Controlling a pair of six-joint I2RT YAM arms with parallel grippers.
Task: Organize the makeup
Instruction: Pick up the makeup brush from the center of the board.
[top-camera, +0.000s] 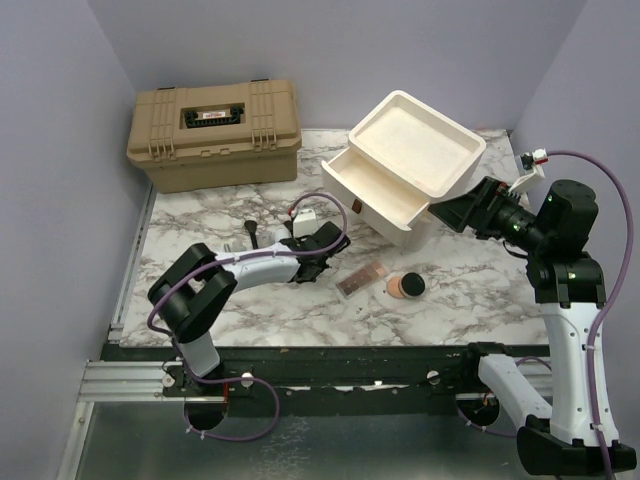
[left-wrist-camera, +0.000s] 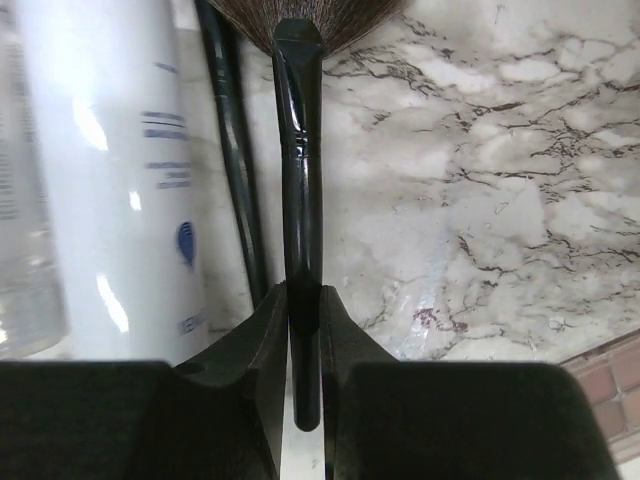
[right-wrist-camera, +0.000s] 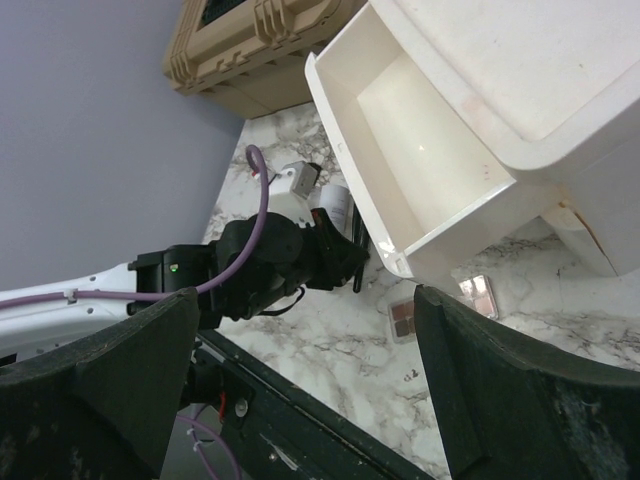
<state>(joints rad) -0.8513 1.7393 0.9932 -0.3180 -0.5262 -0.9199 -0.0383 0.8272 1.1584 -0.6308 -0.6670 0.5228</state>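
Our left tool (left-wrist-camera: 303, 300) pinches the handle of one black-handled brush (left-wrist-camera: 300, 170) above the marble desk (left-wrist-camera: 480, 200). Just left of it we count a second brush (left-wrist-camera: 237, 170) and one whitish bottle (left-wrist-camera: 110, 180). To the right lie one pink palette (top-camera: 362, 279) and one round compact (top-camera: 406, 286). Our right tool (right-wrist-camera: 305, 350) stands spread near the open drawer (right-wrist-camera: 420, 160).

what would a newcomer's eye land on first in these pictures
First, the cream plastic drawer unit just right of centre at the back of the white marble table, its drawer pulled open, and the ribbed tan toolbox at the far left. Close up, the left pincer is shut on a black-handled makeup brush, right beside a whitish bottle.
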